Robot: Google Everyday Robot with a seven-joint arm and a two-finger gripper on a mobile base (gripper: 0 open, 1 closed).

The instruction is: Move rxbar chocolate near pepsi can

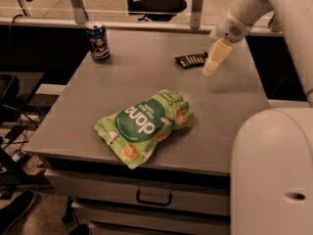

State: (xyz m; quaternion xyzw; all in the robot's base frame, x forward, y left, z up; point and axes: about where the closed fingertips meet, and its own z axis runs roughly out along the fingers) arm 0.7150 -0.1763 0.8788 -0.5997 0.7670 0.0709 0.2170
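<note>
Black rxbar chocolate (190,59): lies flat on the grey table (122,84), just beside the gripper, on the side facing the pepsi can.
Gripper (211,68): pale yellow, points down at the end of the bar. I cannot tell if it touches the bar.
Gripper state: I cannot tell if it is wide or narrow. It holds nothing that I can see.
Pepsi can (98,41): stands up at the far corner, well apart from the gripper, past the bar.
Green snack bag (144,126): lies in the middle of the table, nearer the front edge than the gripper.
White arm (252,6): comes down to the gripper from above.
</note>
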